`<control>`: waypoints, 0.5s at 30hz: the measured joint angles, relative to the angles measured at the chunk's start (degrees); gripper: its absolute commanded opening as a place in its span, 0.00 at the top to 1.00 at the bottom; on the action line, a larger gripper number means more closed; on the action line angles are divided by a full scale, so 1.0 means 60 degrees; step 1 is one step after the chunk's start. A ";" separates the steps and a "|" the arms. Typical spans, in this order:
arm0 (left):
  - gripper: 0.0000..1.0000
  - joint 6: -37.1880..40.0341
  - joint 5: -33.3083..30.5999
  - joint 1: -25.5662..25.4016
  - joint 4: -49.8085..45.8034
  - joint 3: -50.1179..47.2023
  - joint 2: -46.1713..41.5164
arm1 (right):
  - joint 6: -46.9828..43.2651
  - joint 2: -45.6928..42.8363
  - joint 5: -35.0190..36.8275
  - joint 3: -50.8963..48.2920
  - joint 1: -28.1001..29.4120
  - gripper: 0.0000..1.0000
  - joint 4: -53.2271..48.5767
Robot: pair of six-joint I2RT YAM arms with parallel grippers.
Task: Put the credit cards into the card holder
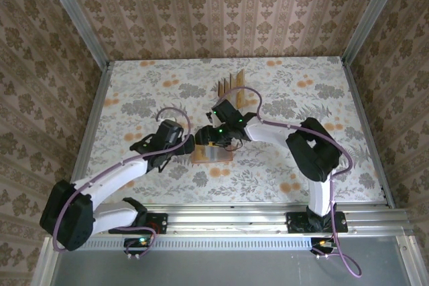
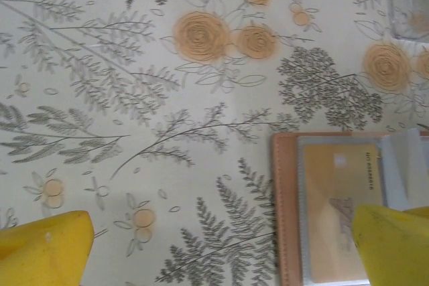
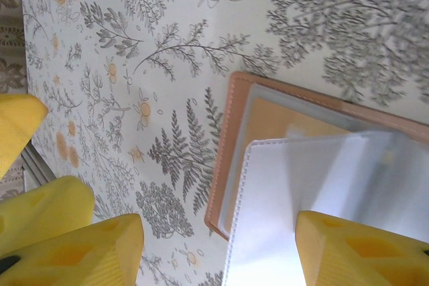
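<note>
card holder (image 3: 224, 165), flat salmon-brown folding wallet: left claw (image 2: 220, 236) and right claw (image 3: 218, 232) both open; unheld clear plastic leaf (image 3: 315, 179) may flop shut.

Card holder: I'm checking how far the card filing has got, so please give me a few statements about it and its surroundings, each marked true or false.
1. The card holder lies open on the table. True.
2. A tan card sits inside one of its clear pockets. True.
3. The left gripper is shut. False: its jaws stand wide apart, with one finger over the holder.
4. Every other card lies flat beside the holder. False: the other cards stand upright farther back on the table.
</note>
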 measured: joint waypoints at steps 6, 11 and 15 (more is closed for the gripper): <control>0.00 0.0073 0.0288 0.0466 0.0007 -0.0488 -0.0546 | 0.0015 0.0805 0.0124 0.0565 0.0211 0.37 -0.0328; 0.00 0.0087 0.0568 0.0758 0.0015 -0.0703 -0.0732 | 0.0117 0.0947 0.0175 0.0663 0.0262 0.37 -0.0426; 0.00 0.0146 0.0787 0.0841 0.0076 -0.0765 -0.0732 | 0.0189 0.0947 0.0186 0.0685 0.0262 0.37 -0.0466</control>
